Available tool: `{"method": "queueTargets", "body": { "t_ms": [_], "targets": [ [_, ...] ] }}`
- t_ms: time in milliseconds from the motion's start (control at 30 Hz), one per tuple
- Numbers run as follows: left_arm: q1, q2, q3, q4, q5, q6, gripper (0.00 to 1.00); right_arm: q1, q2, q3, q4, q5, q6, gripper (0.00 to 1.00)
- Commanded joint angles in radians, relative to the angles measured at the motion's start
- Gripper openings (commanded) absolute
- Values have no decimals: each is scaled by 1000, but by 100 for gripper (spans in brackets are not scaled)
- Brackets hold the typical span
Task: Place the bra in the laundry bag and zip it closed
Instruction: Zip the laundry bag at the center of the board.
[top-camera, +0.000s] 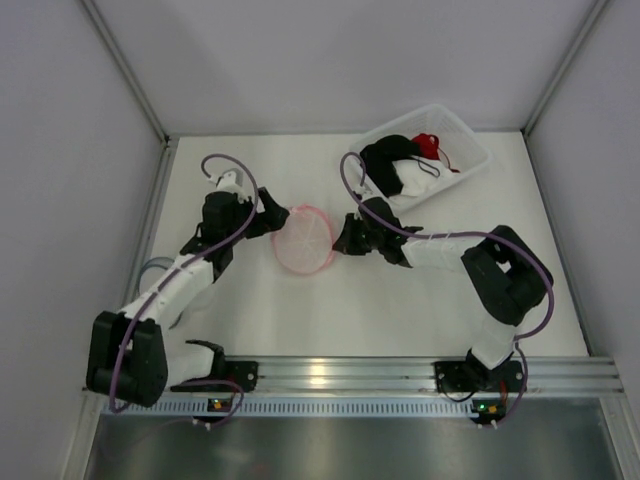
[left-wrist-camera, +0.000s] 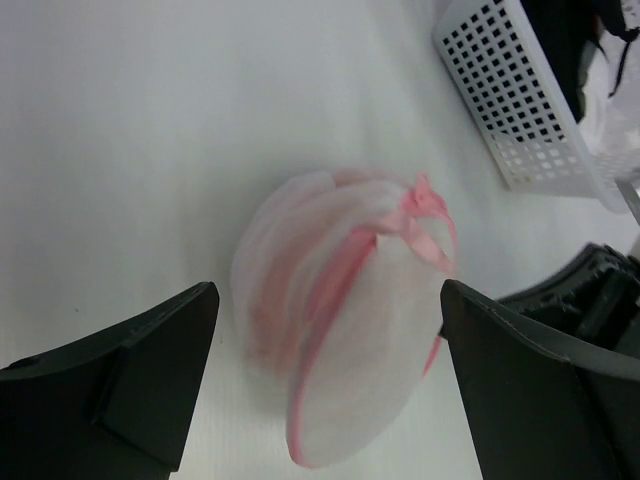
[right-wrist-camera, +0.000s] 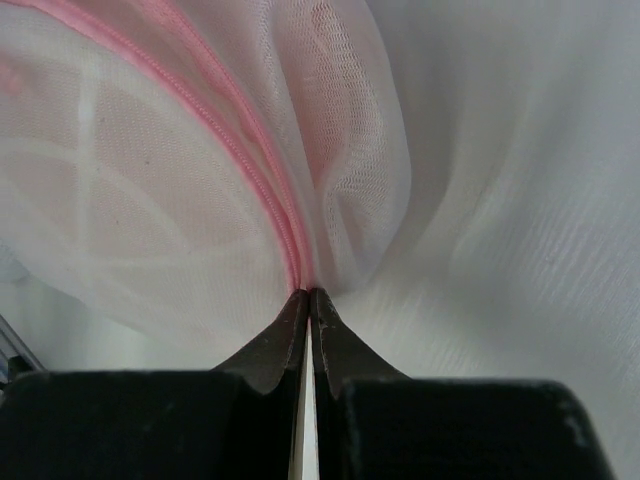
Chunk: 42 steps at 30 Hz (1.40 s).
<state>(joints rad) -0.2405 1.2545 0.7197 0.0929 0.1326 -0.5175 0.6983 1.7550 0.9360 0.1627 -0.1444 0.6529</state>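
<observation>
**Bag rim pinched; mouth to be opened**

The bag (top-camera: 304, 238) was pinched at its pink zip edge by the right gripper (right-wrist-camera: 309, 297), shut tight. The left gripper (left-wrist-camera: 328, 305) was spread wide and empty at the bag's other side. The bra could not be singled out among the clothes (top-camera: 400, 168) in the basket (top-camera: 470, 140) beyond the bag. The opposite rim was best gripped before any pulling apart.

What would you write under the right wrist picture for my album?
Right hand pinches the edge of the pink-trimmed white mesh laundry bag.
</observation>
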Motion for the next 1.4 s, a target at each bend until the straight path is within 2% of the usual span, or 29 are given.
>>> {"method": "queueTargets", "body": {
  "t_ms": [0,200,300,333,433,500,633,733,767,833,867,900,933,1067,1167,1267,1300,1367],
  "targets": [
    [-19,-122,-84,-56,61,-68,99,9,-5,10,84,-17,33,0],
    [-19,-323,-207,-145,-19,-78,99,10,0,6,92,-40,40,0],
    [-19,-382,-316,-12,-18,-84,98,9,-2,11,97,-46,27,0],
    [-19,-376,-375,101,-16,-88,98,10,-3,14,97,-53,21,0],
    [-19,-299,-410,232,25,-101,98,9,-2,9,97,-63,16,0],
    [-19,-250,-379,283,70,-96,97,9,-8,3,101,-66,10,0],
    [-19,-133,-347,363,96,-81,84,9,-9,0,107,-72,7,0],
    [-19,-112,-353,456,133,-84,71,9,-9,0,115,-81,10,0],
    [-19,-106,-356,468,134,-84,55,9,-9,0,116,-83,10,0],
    [-19,-87,-355,485,130,-81,38,9,-11,0,121,-83,8,0],
    [-19,-81,-353,488,131,-75,13,9,-12,0,124,-86,8,0],
    [-19,-72,-348,488,133,-76,4,9,-12,0,127,-93,5,0],
    [-19,-69,-347,490,137,-75,0,10,-12,0,130,-99,4,0],
    [-19,-101,-359,492,192,-53,0,10,-46,20,97,-113,-35,1],
    [-19,-165,-397,466,199,-6,0,-6,-93,63,29,-118,-79,10],
    [-19,-227,-405,363,197,30,0,-66,-130,125,-38,-187,-101,28],
    [-19,-254,-407,338,193,45,0,-78,-135,147,-57,-217,-122,42],
    [-19,-273,-408,277,180,53,0,-108,-131,223,-130,-245,-159,50]
  ]
}}
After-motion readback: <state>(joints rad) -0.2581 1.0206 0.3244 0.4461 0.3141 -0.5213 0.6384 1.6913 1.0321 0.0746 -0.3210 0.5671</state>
